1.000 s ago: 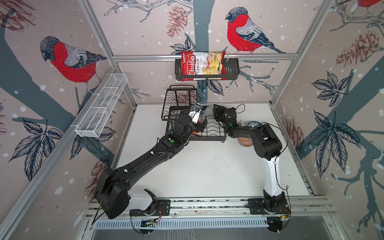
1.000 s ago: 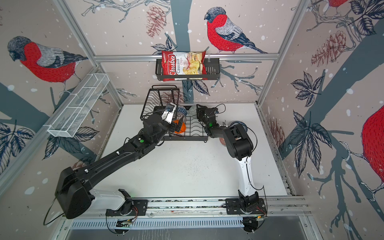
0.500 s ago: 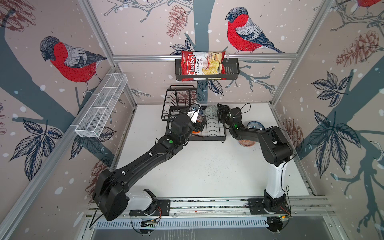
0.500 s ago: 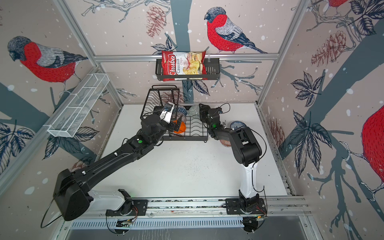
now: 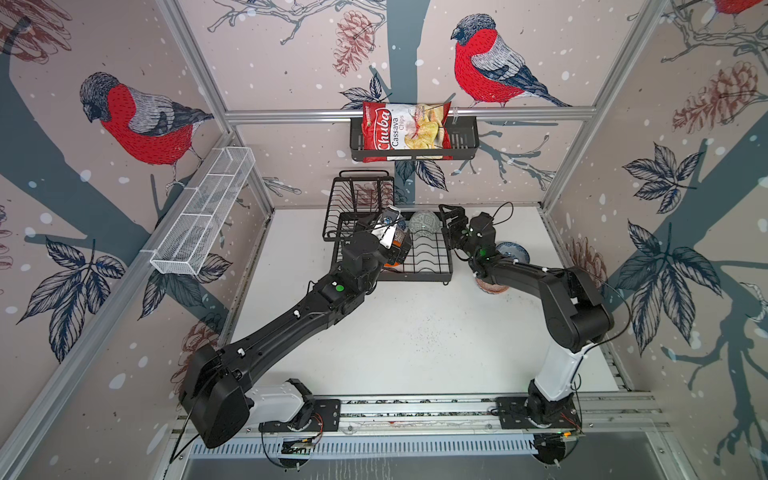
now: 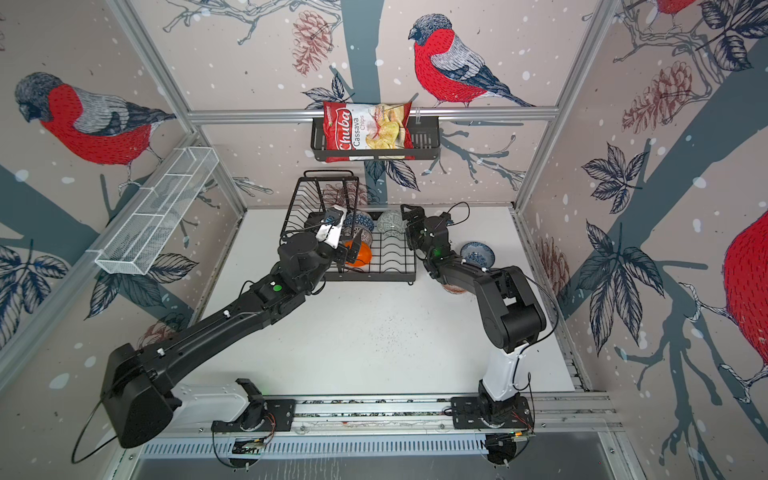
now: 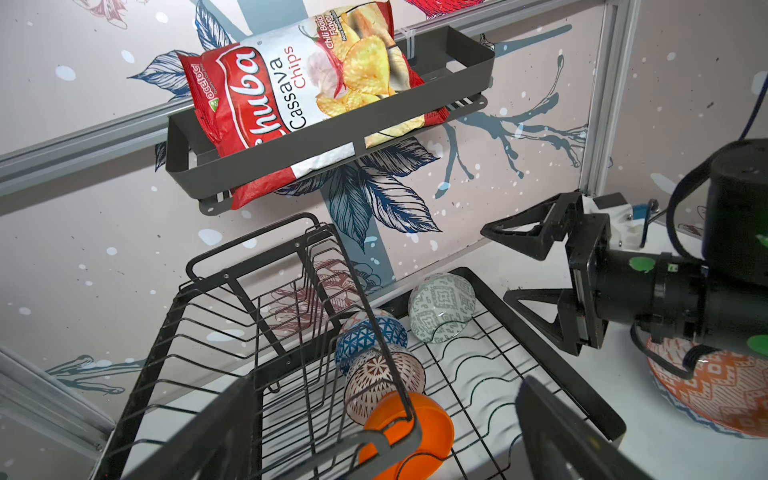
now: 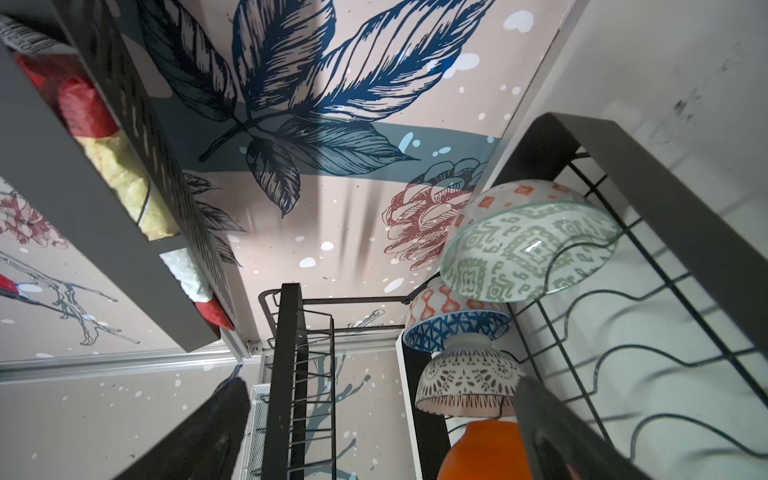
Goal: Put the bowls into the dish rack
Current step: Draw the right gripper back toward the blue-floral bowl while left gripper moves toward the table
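A white counter sits inside walls papered with red-breasted birds. A chips bag fills a black basket at 12 o'clock, and a white mesh basket hangs at 10. The dish rack stands at the counter's 12 o'clock edge. The top views half hide its bowls behind the left wrist. The left wrist view shows them more clearly: grey-green bowl, dark blue bowl, black-white bowl, orange bowl. Only the top views show the blue floral bowl on the counter at the rack's 3 o'clock. The left arm stretches from 7 o'clock, its left fingers spread wide, gripping nothing. The right arm bends at 4 o'clock, its right fingers gaping empty beside the rack.
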You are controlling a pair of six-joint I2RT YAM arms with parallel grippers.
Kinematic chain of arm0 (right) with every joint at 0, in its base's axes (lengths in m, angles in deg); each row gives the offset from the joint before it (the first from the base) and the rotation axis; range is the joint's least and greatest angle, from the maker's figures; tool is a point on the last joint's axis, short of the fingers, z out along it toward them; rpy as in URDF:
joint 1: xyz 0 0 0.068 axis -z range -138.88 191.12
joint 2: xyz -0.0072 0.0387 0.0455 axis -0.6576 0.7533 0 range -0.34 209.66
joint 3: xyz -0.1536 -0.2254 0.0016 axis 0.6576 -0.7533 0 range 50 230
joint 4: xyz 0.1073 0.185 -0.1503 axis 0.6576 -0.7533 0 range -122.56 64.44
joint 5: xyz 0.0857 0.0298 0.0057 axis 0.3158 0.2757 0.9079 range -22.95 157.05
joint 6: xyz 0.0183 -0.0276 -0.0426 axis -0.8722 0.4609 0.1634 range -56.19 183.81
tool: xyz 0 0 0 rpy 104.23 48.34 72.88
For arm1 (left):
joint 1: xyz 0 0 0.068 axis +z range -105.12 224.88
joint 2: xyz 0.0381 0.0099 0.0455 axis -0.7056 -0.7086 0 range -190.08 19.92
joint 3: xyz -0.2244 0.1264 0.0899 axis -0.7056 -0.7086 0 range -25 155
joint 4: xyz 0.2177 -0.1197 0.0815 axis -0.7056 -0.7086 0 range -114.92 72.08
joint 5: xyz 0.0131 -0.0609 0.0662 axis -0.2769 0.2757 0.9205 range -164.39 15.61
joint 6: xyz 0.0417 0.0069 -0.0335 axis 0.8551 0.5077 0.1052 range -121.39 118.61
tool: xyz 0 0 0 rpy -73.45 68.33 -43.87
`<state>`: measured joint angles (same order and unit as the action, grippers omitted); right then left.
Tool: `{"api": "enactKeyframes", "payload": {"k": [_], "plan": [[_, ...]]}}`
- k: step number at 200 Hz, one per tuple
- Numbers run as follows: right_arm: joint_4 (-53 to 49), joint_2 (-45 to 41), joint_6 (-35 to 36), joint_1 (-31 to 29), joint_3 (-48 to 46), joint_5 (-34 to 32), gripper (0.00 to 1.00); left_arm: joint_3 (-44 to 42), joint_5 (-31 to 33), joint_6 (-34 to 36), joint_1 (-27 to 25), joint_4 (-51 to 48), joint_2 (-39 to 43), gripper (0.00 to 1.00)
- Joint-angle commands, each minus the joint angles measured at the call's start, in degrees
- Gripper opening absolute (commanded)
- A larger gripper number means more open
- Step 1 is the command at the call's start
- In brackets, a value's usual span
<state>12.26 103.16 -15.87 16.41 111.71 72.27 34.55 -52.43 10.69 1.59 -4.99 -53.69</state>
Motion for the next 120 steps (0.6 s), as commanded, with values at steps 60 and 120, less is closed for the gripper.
{"api": "enactKeyframes", "payload": {"k": [60, 120], "plan": [[-28.12, -10.72, 22.14, 1.05, 5.28, -1.11, 1.0, 2.54, 7.97, -5.97, -5.16, -2.93, -3.52, 0.97], [-39.31, -22.92, 33.78, 7.3, -1.21, -2.79, 1.0, 8.17, 10.65, -5.42, -10.52, -5.12, -8.16, 0.98]]}}
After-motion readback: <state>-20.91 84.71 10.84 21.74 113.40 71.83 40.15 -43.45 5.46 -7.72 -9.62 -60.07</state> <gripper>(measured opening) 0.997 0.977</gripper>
